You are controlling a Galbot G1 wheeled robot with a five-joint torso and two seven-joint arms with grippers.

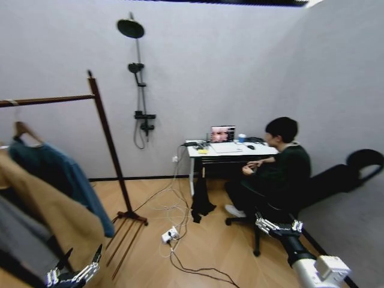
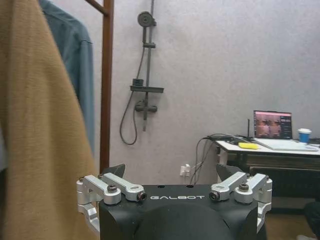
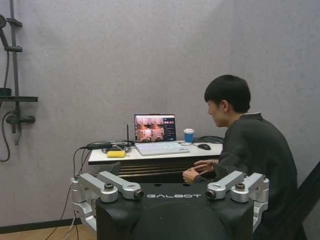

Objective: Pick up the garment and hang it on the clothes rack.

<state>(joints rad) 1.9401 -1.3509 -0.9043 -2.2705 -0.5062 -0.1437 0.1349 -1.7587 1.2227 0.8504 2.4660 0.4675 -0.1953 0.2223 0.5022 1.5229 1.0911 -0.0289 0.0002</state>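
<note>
Left end effector [image 1: 75,273] open, empty; right end effector [image 1: 277,227] open, empty.

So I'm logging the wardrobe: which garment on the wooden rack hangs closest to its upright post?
The dark teal-blue long-sleeved top on a wooden hanger; the long tan coat and a grey garment hang farther from the reddish-brown rack's post.

The teal-blue garment [image 1: 60,174] hangs by its wooden hanger from the reddish-brown clothes rack [image 1: 108,132], beside a tan coat [image 1: 54,210].
</note>
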